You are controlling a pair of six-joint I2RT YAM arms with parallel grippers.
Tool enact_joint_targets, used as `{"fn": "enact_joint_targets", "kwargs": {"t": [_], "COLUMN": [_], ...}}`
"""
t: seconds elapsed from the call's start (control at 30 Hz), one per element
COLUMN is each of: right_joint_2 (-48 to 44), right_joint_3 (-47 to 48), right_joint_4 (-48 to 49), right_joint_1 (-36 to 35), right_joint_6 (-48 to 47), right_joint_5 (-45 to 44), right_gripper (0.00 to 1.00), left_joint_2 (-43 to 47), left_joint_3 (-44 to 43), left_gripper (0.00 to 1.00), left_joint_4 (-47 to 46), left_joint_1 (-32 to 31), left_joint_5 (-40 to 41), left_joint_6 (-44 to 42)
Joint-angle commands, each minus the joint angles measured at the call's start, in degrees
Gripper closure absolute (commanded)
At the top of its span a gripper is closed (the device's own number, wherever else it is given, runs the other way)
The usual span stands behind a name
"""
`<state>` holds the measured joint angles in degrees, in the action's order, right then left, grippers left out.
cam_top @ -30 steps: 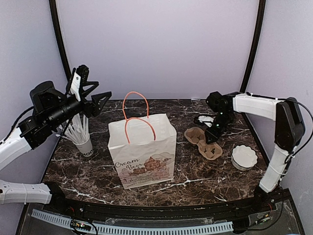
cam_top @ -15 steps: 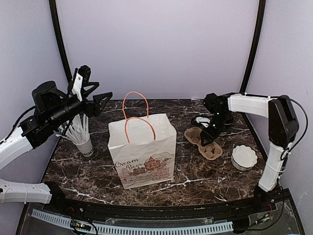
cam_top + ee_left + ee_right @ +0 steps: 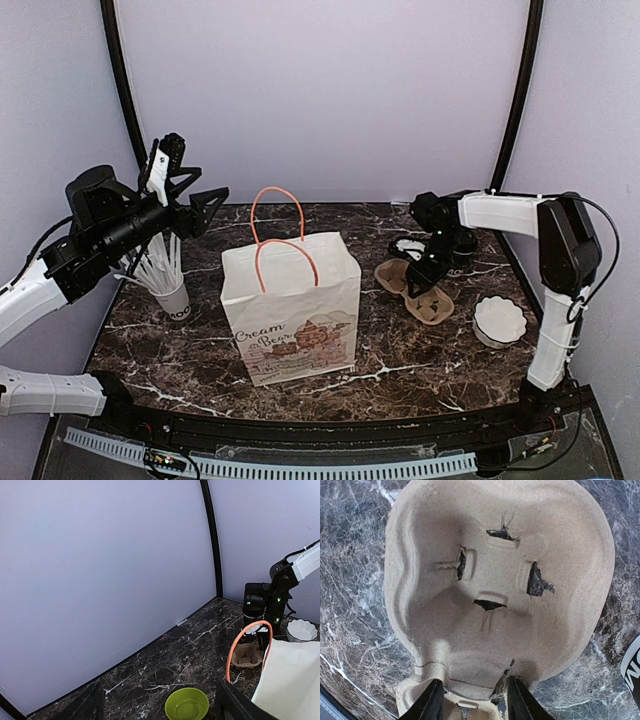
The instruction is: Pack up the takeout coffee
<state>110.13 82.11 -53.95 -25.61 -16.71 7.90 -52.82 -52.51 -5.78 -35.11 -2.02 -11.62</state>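
The right gripper (image 3: pixel 474 702) straddles the centre rib of the pulp carrier (image 3: pixel 495 580), its fingers not yet closed on it, at 3 o'clock of the bag (image 3: pixel 290 310) on the table (image 3: pixel 180 350). The cup (image 3: pixel 405 245) stands just past the carrier at its 12 o'clock, half hidden by the arm. The left gripper (image 3: pixel 195 168) hangs wide open and empty above the straws (image 3: pixel 160 270). There is no hold yet; once there is, the carrier is best moved slowly, level and clear of the cup.

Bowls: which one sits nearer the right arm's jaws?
The white fluted bowl, just right of the pulp cup carrier those jaws straddle. The lime-green bowl sits on the far side of the paper bag.
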Motion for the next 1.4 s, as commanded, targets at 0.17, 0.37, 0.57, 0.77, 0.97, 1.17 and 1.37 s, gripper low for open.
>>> {"fn": "enact_joint_targets", "kwargs": {"t": [0.17, 0.37, 0.57, 0.77, 0.97, 1.17, 1.37], "right_joint_2": [2.4, 2.5, -1.6, -8.8, -16.6, -24.2, -27.2], "right_joint_3": [2.2, 3.0, 1.9, -0.1, 0.5, 8.2, 17.8], "right_joint_4": [-0.2, -0.6, -0.6, -0.3, -0.6, 0.8, 5.1], "right_joint_1": [-2.0, -2.6, -2.6, -2.5, -2.6, -2.5, -2.7], "right_joint_6": [1.9, 2.4, 1.9, 0.2, -1.4, -2.7, -2.4], "right_joint_5": [-2.3, -3.8, -4.7, -4.0, 1.2, 13.6, 26.4], "right_gripper": [0.59, 0.66, 0.77, 0.78, 0.81, 0.81, 0.78], "left_joint_2": [0.3, 0.2, -0.1, -0.9, -2.5, -2.0, -4.8], "left_joint_3": [0.6, 0.6, 0.8, 0.7, -5.2, -9.7, -11.4], "left_gripper": [0.22, 0.22, 0.22, 0.20, 0.20, 0.20, 0.22], "left_joint_4": [-1.6, -1.6, -1.5, -0.9, 7.8, 19.7, 25.7], "left_joint_1": [0.8, 1.1, 1.4, 1.4, 1.3, 1.3, 1.3], "left_joint_5": [-0.2, -0.4, -0.3, -0.2, -7.9, -18.0, -18.5], "left_joint_6": [-0.4, -0.4, -0.7, -1.6, 0.8, 3.0, 5.2]}}
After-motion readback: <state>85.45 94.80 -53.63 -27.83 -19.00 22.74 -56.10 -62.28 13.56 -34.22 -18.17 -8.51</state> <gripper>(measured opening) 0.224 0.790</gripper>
